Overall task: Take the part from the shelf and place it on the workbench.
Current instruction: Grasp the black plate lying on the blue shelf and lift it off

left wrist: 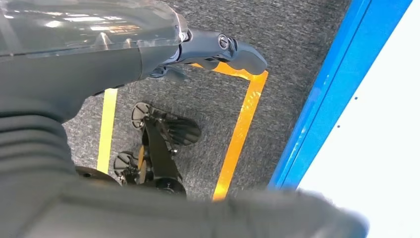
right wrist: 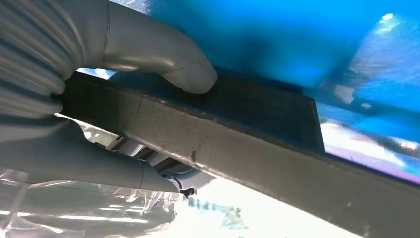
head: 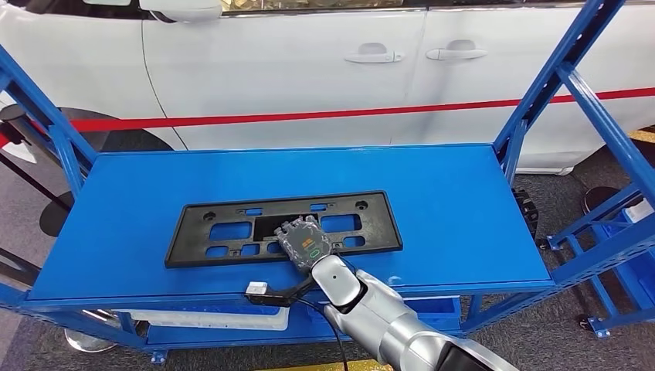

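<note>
**Right hand gripping the black part on the blue tabletop**

The part, a flat black rectangular frame pierced by several cut-outs, lies flat on the blue tabletop, roughly central and slightly toward the near edge. The right hand reaches in from below on a silver arm and rests over the near long edge of the part, close to its middle. In the right wrist view, the grey thumb presses on one face of the part's edge while the rest of the hand lies against the opposite face, so the fingers are clamped on the part. A small white camera on a black bracket is fixed to the wrist, at the tabletop's front edge.

In the left wrist view, the left hand hangs above grey carpet marked with yellow tape lines, with a blue frame rail alongside. It holds nothing; one dark finger extends straight, and how the others lie cannot be told.

Behind the tabletop stands a white car with a red barrier belt stretched in front of it. Blue shelf uprights flank the tabletop on both sides.
</note>
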### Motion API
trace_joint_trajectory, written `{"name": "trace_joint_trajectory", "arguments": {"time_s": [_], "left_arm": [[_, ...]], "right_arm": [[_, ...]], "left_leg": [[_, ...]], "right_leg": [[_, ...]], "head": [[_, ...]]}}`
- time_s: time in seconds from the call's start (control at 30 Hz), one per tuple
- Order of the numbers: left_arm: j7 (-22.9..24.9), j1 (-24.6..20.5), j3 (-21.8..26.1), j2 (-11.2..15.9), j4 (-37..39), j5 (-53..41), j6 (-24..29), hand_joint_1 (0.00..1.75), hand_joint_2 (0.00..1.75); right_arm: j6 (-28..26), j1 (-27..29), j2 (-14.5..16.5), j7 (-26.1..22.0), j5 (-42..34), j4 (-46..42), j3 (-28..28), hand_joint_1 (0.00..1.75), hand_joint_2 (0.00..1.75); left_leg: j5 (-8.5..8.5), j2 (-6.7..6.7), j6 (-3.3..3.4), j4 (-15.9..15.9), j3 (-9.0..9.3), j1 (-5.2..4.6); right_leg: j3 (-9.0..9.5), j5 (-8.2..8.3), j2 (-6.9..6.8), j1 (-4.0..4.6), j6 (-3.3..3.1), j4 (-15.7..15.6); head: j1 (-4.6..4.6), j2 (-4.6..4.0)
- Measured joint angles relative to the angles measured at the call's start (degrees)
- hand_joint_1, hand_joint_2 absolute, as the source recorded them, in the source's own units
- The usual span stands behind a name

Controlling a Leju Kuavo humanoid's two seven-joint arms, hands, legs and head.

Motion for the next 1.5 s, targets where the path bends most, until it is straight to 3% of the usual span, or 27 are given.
{"name": "trace_joint_trajectory", "arguments": {"time_s": [0.1,0.17,0.27,0.3,0.4,0.47,0.5,0.53,0.6,0.63,0.77,0.83,0.93,0.97,1.0,1.03,1.1,1.13,1.2,1.3,1.37,1.43,1.47,1.5], "left_arm": [[0.2,0.0,0.2,0.0,0.0,0.3,-1.4,0.0,1.75],[0.2,0.0,0.8,0.0,0.0,1.4,-3.3,0.0,1.75],[0.0,0.1,2.4,0.0,0.0,3.3,-6.5,0.0,1.75],[0.0,0.1,2.9,0.0,0.0,3.9,-7.4,0.0,1.75],[-0.3,0.2,4.4,-0.1,0.0,4.5,-8.1,0.0,1.75],[-0.4,0.3,5.2,-0.1,0.0,4.0,-6.5,0.0,1.75],[-0.3,0.3,5.4,-0.1,0.0,3.5,-5.1,0.0,1.75],[-0.3,0.4,5.5,-0.1,0.0,3.0,-3.5,0.0,1.75],[-0.7,0.4,5.6,-0.1,0.0,2.1,-1.4,0.0,1.75],[-0.9,0.3,5.6,-0.1,0.0,1.7,-1.1,0.0,1.75],[-0.5,0.3,5.6,-0.1,0.0,0.9,-2.7,0.0,1.75],[0.1,0.3,5.7,-0.1,0.0,0.9,-3.1,0.0,1.75],[1.2,0.1,5.9,-0.1,0.0,0.4,-2.4,0.0,1.75],[1.7,0.1,5.9,0.0,0.0,0.3,-2.2,0.0,1.75],[2.2,0.1,6.0,0.0,0.0,0.3,-1.9,0.0,1.75],[2.8,0.1,6.0,0.0,0.0,0.3,-1.7,0.0,1.75],[3.7,0.1,6.1,0.0,0.0,0.1,-1.0,0.0,1.75],[4.2,0.0,6.1,0.0,0.0,0.0,-0.7,0.0,1.75],[5.1,0.1,6.2,0.1,0.0,-0.3,0.1,0.0,1.75],[6.7,0.2,6.4,0.3,0.0,-0.9,0.8,0.0,1.75],[8.6,0.2,6.5,0.3,0.0,-1.8,1.1,0.0,1.75],[11.0,0.2,6.4,0.5,0.0,-2.6,1.5,0.0,1.75],[12.0,0.2,6.4,0.5,0.0,-2.8,1.7,0.0,1.75],[12.9,0.2,6.4,0.6,0.0,-2.9,1.9,0.0,1.75]], "right_arm": [[-0.1,0.0,0.0,-6.4,-5.5,-1.0,-2.4,1.75,1.75],[0.1,-0.1,-0.1,-12.8,-11.3,-2.8,-4.8,1.75,1.75],[1.8,0.1,-0.7,-24.9,-23.5,-8.5,-9.1,1.75,1.75],[3.2,0.4,-1.1,-29.2,-29.0,-11.4,-10.9,1.75,1.75],[10.9,2.8,-3.1,-39.7,-46.9,-21.6,-15.6,1.75,1.75],[17.4,5.9,-5.1,-43.4,-57.9,-29.6,-18.0,1.75,1.75],[20.5,7.6,-6.2,-44.1,-62.9,-33.7,-19.0,1.75,1.75],[23.6,9.3,-7.2,-44.5,-67.8,-38.1,-19.9,1.75,1.75],[30.1,12.0,-9.1,-45.0,-77.0,-47.0,-21.3,1.75,1.75],[33.9,13.1,-9.9,-45.3,-81.4,-51.2,-22.0,1.75,1.75],[48.8,17.2,-11.7,-45.2,-96.5,-64.4,-24.6,1.75,1.75],[53.6,18.3,-12.5,-44.2,-102.0,-69.3,-24.9,1.75,1.75],[57.0,20.2,-14.0,-42.9,-105.4,-74.6,-24.9,1.75,1.75],[57.4,21.1,-14.4,-42.7,-105.4,-75.9,-24.9,1.75,1.75],[57.5,21.8,-14.8,-42.6,-105.1,-76.9,-24.9,1.75,1.75],[57.5,22.3,-15.2,-42.6,-104.5,-77.7,-24.9,1.75,1.75],[57.1,23.1,-15.9,-43.1,-102.9,-78.9,-24.9,1.75,1.75],[56.8,23.5,-16.3,-43.6,-101.8,-79.3,-24.8,1.75,1.75],[56.0,24.7,-17.4,-44.7,-99.6,-79.8,-24.8,1.75,1.75],[54.3,25.7,-18.5,-45.0,-96.8,-80.1,-24.6,1.75,1.75],[51.9,25.5,-19.0,-44.4,-95.7,-80.6,-24.2,1.75,1.75],[49.5,25.3,-19.4,-43.8,-94.6,-81.3,-23.6,1.75,1.75],[48.6,25.3,-19.6,-43.5,-94.2,-81.6,-23.3,1.75,1.75],[48.0,25.2,-19.7,-43.3,-93.9,-81.8,-23.1,1.75,1.75]], "left_leg": [[-0.23,-0.19,-0.44,0.2,0.19,-0.08],[-0.37,-0.21,-1.14,0.3,0.16,-0.17],[-0.72,-0.05,-2.29,0.4,0.44,0.14],[-1.54,-0.02,-2.56,1.4,0.17,0.21],[-6.71,-0.03,-2.99,10.5,-3.78,0.31],[-8.31,-0.03,-3.16,15.4,-6.08,0.33],[-7.5,-0.03,-3.18,15.1,-5.88,0.33],[-5.74,-0.02,-3.12,12.5,-4.64,0.34],[-2.23,-0.03,-2.78,5.1,-1.05,0.23],[-1.41,-0.06,-2.51,2.4,0.24,0.13],[-1.3,-0.16,-1.29,0.3,0.82,-0.1],[-1.02,-0.02,-0.56,-0.2,1.05,0.09],[-0.96,0.06,0.11,-0.3,1.11,0.05],[-0.96,0.04,0.14,-0.2,1.11,0.03],[-0.98,0.02,0.13,-0.1,1.11,0.03],[-1.02,-0.02,0.06,0.1,1.1,0.04],[-1.34,-0.11,-0.33,0.5,0.98,-0.01],[-1.54,-0.2,-0.63,0.9,0.82,-0.12],[-1.63,-0.3,-1.3,1.2,0.45,-0.33],[-2.17,-0.25,-2.2,1.6,0.09,-0.23],[-5.41,-0.23,-2.58,5.2,-1.22,-0.11],[-9.81,-0.23,-2.74,12.1,-3.61,-0.08],[-11.11,-0.23,-2.75,14.8,-4.35,-0.08],[-11.4,-0.23,-2.69,15.7,-4.24,-0.09]], "right_leg": [[5.35,5.01,-0.01,0.03,-0.58,-10.7],[7.1,5.77,0.08,0.34,-1.08,-14.4],[7.59,6.0,0.35,0.55,-2.0,-15.2],[7.83,6.16,0.36,0.45,-2.38,-15.5],[7.97,6.4,0.17,0.32,-2.97,-16.0],[7.74,6.41,-0.01,0.39,-2.99,-15.9],[7.64,6.4,-0.05,0.39,-2.96,-15.8],[7.57,6.36,-0.06,0.36,-2.89,-15.6],[7.4,6.13,-0.08,0.42,-2.52,-15.2],[7.2,6.04,-0.09,0.49,-2.24,-15.0],[6.64,6.01,-0.14,0.46,-1.1,-14.7],[5.66,4.38,-0.12,0.35,-0.46,-12.4],[0.84,-0.26,-0.11,0.09,0.17,-2.5],[-0.42,-0.82,-0.11,-0.03,0.29,0.0],[-0.77,-0.36,-0.12,-0.16,0.37,0.5],[-0.04,1.05,-0.13,-0.3,0.4,-1.2],[3.27,4.56,-0.14,-0.5,0.29,-7.9],[4.64,5.57,-0.12,-0.47,0.14,-10.8],[5.5,5.89,-0.06,-0.29,-0.3,-13.2],[5.13,6.46,-0.07,-0.3,-1.44,-13.6],[4.82,7.0,-0.26,-0.37,-2.25,-13.9],[4.13,7.53,-0.4,-0.15,-2.72,-13.8],[3.69,7.84,-0.43,-0.01,-2.85,-13.8],[3.24,8.2,-0.44,0.13,-2.89,-13.8]], "head": [[0.0,0.0],[-0.04,0.0],[-0.05,0.0],[-0.11,0.0],[-0.28,0.0],[-0.28,0.0],[-0.28,0.0],[-0.28,0.0],[-0.28,0.0],[-0.28,0.0],[-0.23,0.0],[-0.16,0.0],[-0.08,0.0],[-0.08,0.0],[-0.08,0.0],[-0.08,0.0],[-0.08,0.0],[-0.09,0.0],[-0.14,-0.01],[-0.15,-0.01],[-0.19,0.0],[-0.2,0.0],[-0.19,0.0],[-0.19,0.0]]}}
